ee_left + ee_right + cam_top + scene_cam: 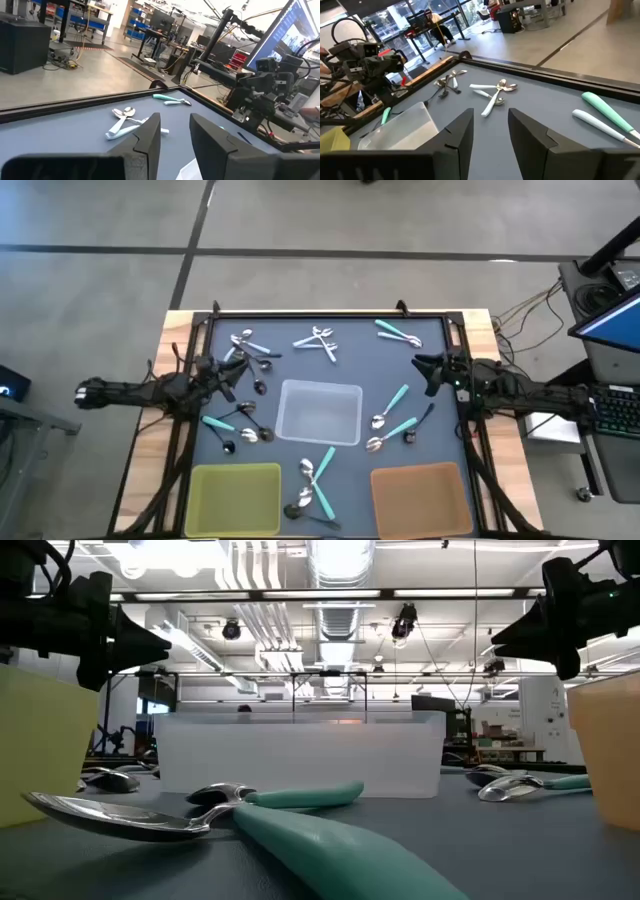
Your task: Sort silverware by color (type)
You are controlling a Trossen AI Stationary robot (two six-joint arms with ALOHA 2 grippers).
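Left end effector (232, 367) above table (440, 330), fingers apart, empty. Right end effector (425, 370) likewise: fingers apart, nothing held. Spoons (322, 340) scattered on table, none in bins. Pale-handled group ahead of and between both end effectors, near far edge. Dark-handled spoons (252, 348) just beside left end effector. Teal pair (398, 332) near right end effector, near side. Clear bin (320, 412) between end effectors, toward near edge; yellow bin (236, 498) and brown bin (420, 498) at near edge.

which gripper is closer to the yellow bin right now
Left. The left gripper hovers over the table's left side, on the same side as the yellow bin, which sits at the near left corner. The right gripper hovers over the right side, across the clear bin from it.
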